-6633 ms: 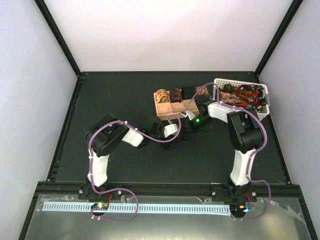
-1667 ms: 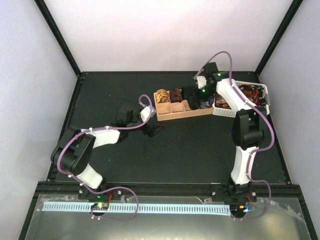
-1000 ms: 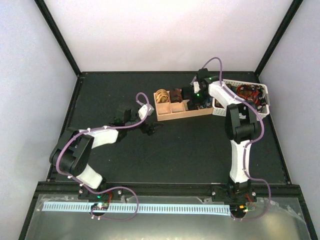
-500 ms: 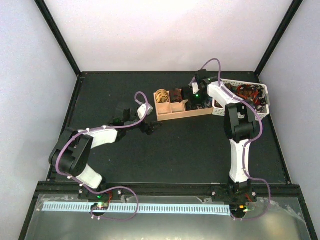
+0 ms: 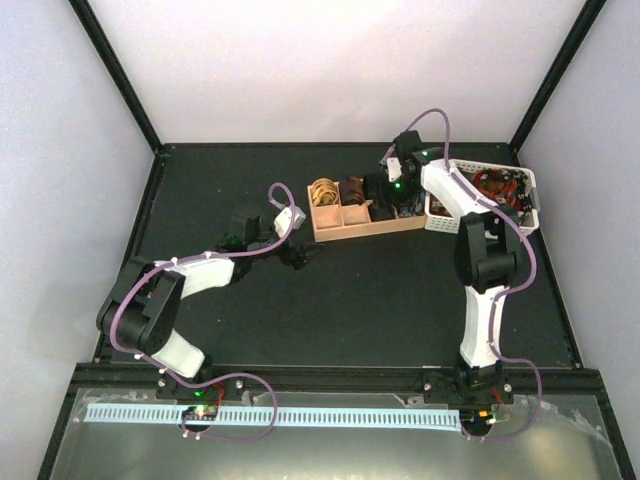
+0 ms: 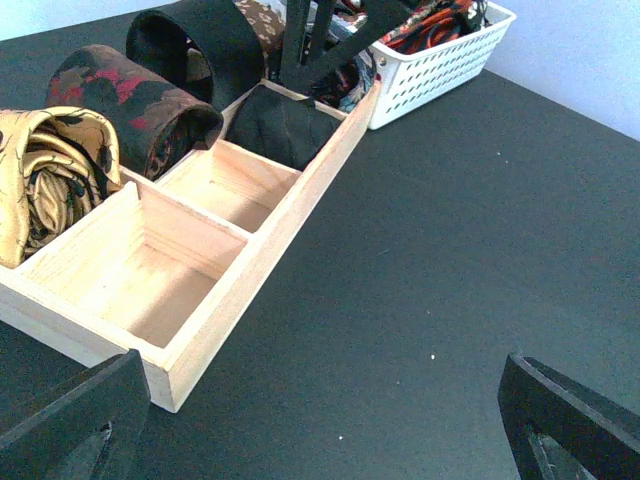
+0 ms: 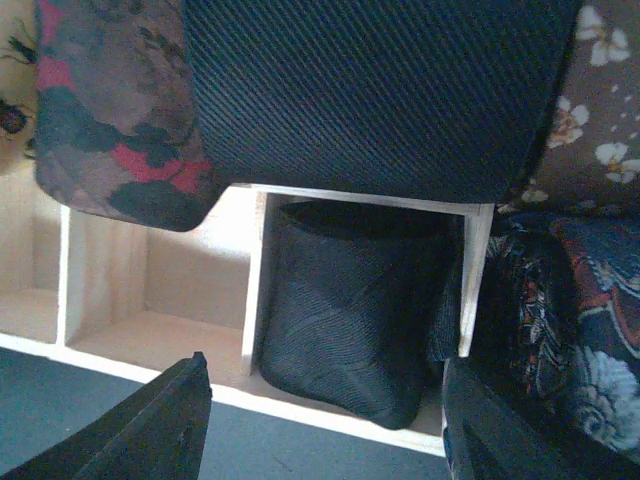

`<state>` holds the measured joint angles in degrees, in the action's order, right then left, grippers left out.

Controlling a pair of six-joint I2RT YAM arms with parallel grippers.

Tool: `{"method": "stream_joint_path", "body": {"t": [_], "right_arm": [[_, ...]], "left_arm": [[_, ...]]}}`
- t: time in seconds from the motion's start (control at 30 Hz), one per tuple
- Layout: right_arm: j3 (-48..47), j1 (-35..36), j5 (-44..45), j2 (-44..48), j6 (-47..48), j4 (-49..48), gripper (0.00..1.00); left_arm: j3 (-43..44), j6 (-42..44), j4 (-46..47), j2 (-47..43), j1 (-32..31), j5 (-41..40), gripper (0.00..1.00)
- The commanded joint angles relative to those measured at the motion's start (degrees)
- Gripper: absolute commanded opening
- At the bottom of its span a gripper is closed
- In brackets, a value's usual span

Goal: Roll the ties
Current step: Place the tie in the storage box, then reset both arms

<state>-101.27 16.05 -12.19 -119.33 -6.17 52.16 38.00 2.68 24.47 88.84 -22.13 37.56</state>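
Observation:
A black rolled tie (image 7: 350, 320) sits in a front compartment of the wooden tray (image 7: 330, 420), also seen in the left wrist view (image 6: 280, 125). My right gripper (image 7: 325, 430) hangs open just above it, fingers apart on either side, not touching it. The tray's back row holds a gold coil (image 6: 45, 180), a brown-and-red coil (image 6: 140, 105) and a black coil (image 6: 210, 40). My left gripper (image 6: 320, 440) stands wide open over bare mat (image 6: 450, 250), left of the tray (image 5: 365, 222) in the top view, holding nothing.
A white perforated basket (image 5: 438, 220) with loose red and dark ties (image 5: 495, 188) stands right of the tray. Dark patterned ties (image 7: 560, 300) lie at the tray's right end. Two front compartments (image 6: 150, 280) show bare wood.
My right gripper has opened and let go of the black rolled tie, which now rests in the tray compartment. The left arm has barely shifted.

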Motion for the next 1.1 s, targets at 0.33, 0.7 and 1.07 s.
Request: {"method": "stream_joint_path", "body": {"t": [0.33,0.7,1.07], "right_arm": [[-3.6,0.1,-4.9,13.7,4.3,1.8,1.00],[5.9,-7.9,-7.8,30.9,9.2,-6.0,1.00],[35.9,-19.3,-16.6,46.0,12.3,-16.9,1.00]], "left_arm": [[12.5,1.7,-25.3,-5.0,3.1,-4.6,0.99],[31.4,7.5,-50.5,-7.0,13.3,-3.4,0.99],[33.0,9.5,-61.6,-5.4,27.0,-10.4,0.99]]}}
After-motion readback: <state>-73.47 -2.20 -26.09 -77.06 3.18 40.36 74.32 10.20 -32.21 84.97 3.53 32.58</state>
